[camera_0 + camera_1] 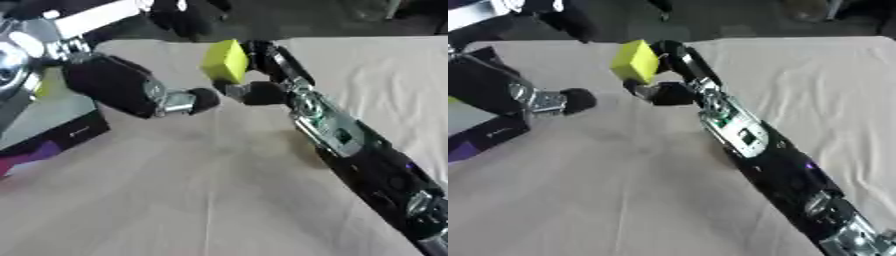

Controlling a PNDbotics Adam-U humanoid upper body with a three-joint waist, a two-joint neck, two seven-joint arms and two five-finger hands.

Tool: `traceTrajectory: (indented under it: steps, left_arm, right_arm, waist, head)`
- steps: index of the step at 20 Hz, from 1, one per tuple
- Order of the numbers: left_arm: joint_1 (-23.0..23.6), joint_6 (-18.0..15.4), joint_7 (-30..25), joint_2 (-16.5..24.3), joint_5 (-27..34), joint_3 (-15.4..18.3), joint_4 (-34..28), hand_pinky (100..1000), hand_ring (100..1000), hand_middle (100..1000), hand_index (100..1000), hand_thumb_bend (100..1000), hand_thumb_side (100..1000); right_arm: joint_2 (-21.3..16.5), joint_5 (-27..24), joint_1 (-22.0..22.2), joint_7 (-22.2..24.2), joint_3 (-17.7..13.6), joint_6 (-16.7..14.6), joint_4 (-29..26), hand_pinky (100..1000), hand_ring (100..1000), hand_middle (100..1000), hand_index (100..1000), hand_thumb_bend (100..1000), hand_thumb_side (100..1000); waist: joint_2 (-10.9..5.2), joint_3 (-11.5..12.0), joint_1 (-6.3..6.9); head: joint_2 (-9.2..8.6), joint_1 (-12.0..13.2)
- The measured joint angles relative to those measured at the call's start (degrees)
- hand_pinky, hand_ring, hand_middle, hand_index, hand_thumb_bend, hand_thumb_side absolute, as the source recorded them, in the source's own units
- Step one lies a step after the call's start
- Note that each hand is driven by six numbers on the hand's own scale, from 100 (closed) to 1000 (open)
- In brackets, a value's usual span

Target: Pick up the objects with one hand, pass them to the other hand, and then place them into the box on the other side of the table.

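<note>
we saw the right hand (262, 75) raised above the table (175, 200), near the middle of its far edge, with its arm running in from the near right corner. its fingers (262, 52) and thumb were curled round a yellow block (225, 61), pinching it at its right side and underneath, so the block hung clear of the cloth and tilted a little. the block was the only one of the task's things that we could make out, and it was held in the air rather than lying on anything.

the left hand (188, 100) came in from the left edge, just beside the right hand and higher than the block. it did not touch the block; a small gap showed between them. only a rounded dark tip and a silver joint of that hand showed clearly, so we could not tell how its fingers stood.

a box (52, 125) lay at the left edge of the table, partly hidden behind the left arm; its side was dark with a purple patch, and its top looked pale. the table was covered with a light, creased cloth.
</note>
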Motion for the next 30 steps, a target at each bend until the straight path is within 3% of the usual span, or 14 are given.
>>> traceTrajectory:
  steps: [6, 12, 23, 30]
  left_arm:
    - [0.0, -3.3, -2.6, -1.1, -6.6, -0.7, 2.4, 843, 799, 739, 829, 627, 320]
    - [0.0, -5.3, -4.3, -2.2, -10.6, -1.1, 4.5, 845, 805, 750, 836, 623, 308]
    - [0.3, -4.3, -1.2, -4.0, -17.5, -1.3, 7.4, 837, 802, 744, 850, 598, 270]
    - [0.4, -3.4, 0.7, -4.5, -18.5, -1.4, 6.9, 832, 790, 722, 816, 541, 243]
  right_arm:
    - [0.0, 0.5, 0.0, 1.3, 0.6, -1.1, -1.2, 699, 550, 535, 593, 429, 100]
    - [0.0, 1.6, 0.0, 2.3, 1.1, -2.0, -2.4, 703, 551, 535, 593, 427, 100]
    - [-1.8, 2.2, 1.1, 3.6, 2.4, -2.7, -6.0, 708, 552, 535, 593, 424, 100]
    - [-2.1, 3.6, 1.3, 4.4, 2.7, -3.5, -6.7, 712, 552, 535, 593, 420, 100]
  waist:
    - [0.0, 0.0, 0.0]
    - [0.0, -0.1, 0.0]
    - [0.0, -0.2, 0.0]
    - [0.0, -0.2, 0.0]
  head:
    - [0.0, 0.1]
    - [0.0, 0.5]
    - [0.0, 1.1]
    - [0.0, 1.4]
